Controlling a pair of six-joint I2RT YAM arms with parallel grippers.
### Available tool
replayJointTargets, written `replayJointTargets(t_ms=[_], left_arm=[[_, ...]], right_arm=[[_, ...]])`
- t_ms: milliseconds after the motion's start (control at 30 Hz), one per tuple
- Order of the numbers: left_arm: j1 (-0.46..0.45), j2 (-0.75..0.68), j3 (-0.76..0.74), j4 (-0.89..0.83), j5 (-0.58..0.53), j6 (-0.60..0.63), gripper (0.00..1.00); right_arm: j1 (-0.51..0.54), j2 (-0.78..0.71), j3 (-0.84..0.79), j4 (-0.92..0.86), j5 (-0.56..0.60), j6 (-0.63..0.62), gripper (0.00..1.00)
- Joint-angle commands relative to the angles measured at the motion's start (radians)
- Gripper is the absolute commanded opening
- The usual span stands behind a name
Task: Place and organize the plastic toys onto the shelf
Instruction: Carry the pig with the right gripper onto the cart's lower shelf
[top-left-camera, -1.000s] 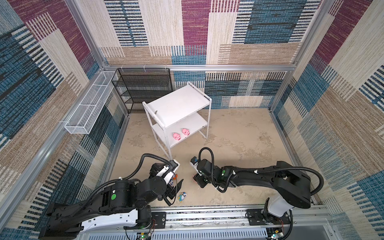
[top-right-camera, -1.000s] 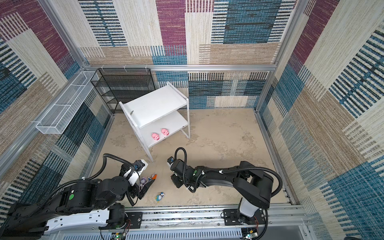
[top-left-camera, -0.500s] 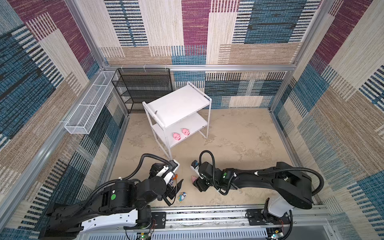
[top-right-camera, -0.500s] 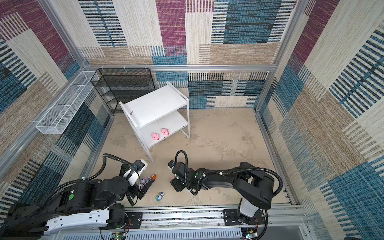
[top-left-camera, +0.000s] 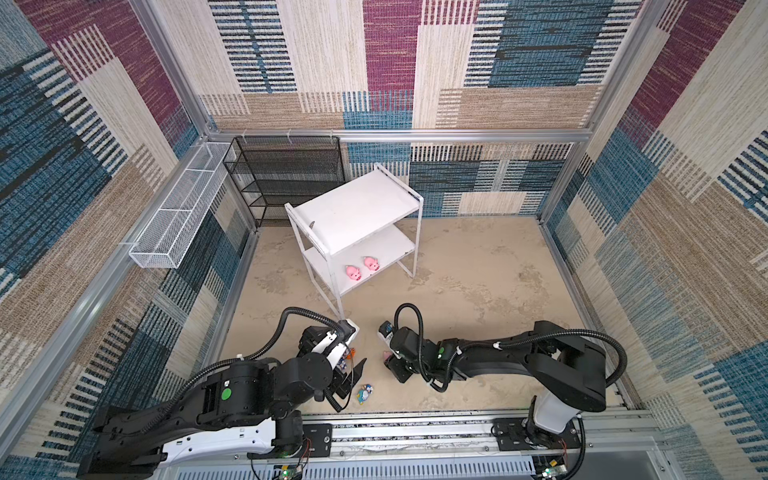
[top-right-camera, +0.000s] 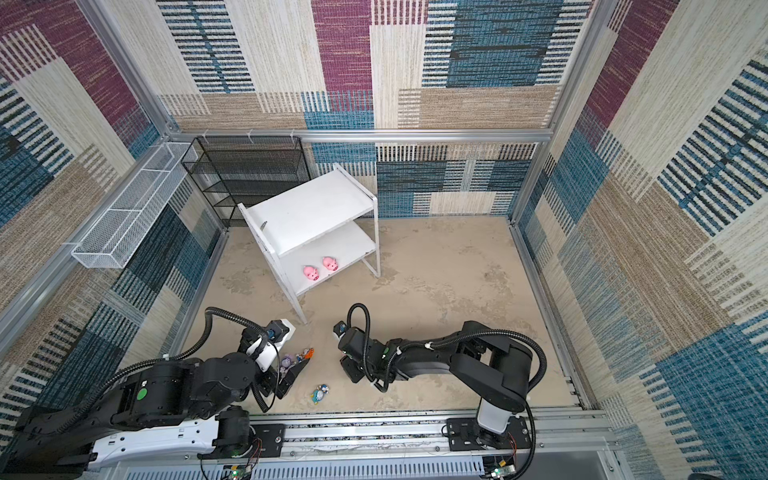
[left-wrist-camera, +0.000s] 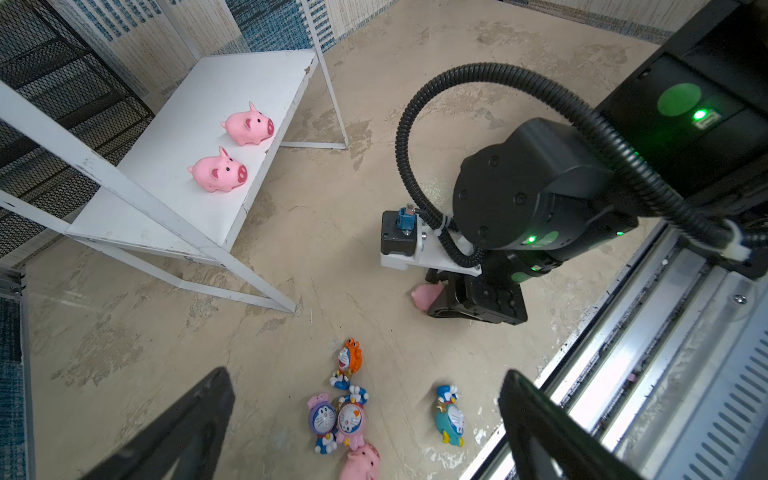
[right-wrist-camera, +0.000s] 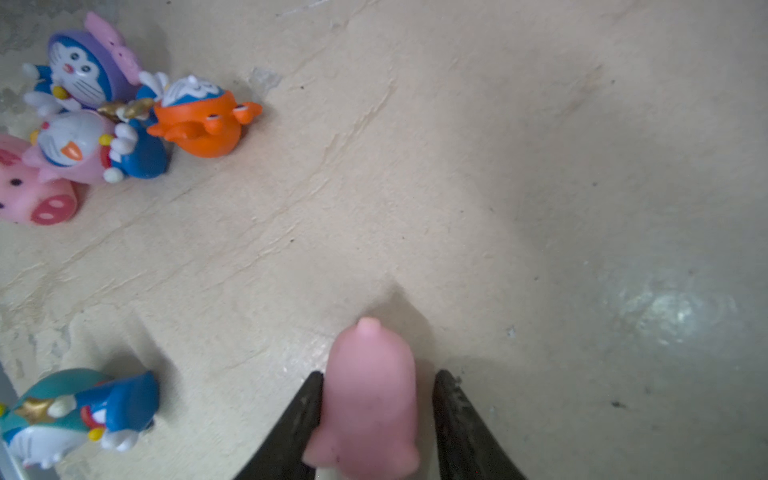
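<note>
Now R gripper (right-wrist-camera: 379, 374) straddles a pig (right-wrist-camera: 370, 407), clamp can't tell; L gripper (left-wrist-camera: 365, 372) wide apart. Next: firm grip, lift onto shelf (top-left-camera: 357, 212).

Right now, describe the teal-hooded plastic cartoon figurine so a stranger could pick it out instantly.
Find the grey metal rail along the robot-side edge of the beige floor. Just beyond it, on the floor, lies the teal-hooded white-and-blue plastic cartoon figurine. Unlike the three other figurines huddled with a pink pig, it lies alone.
</note>
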Motion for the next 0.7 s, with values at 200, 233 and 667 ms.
replayJointTargets(t_ms=[200, 233, 667], left_arm=[[0.001, 0.006, -0.001, 0.012, -0.012, -0.005, 0.99], [0.0, 0.008, -0.001, 0.012, -0.011, -0.005, 0.99], [0.0, 0.008, 0.0, 0.013, -0.02, -0.002, 0.99]], right_arm=[[-0.02, -0.066, 0.024, -0.012, 0.056, -0.042, 0.4], [-0.033, -0.075, 0.03, -0.015, 0.054, -0.054, 0.4], [-0.272, -0.195, 0.132, -0.032, -0.013, -0.236, 0.39]])
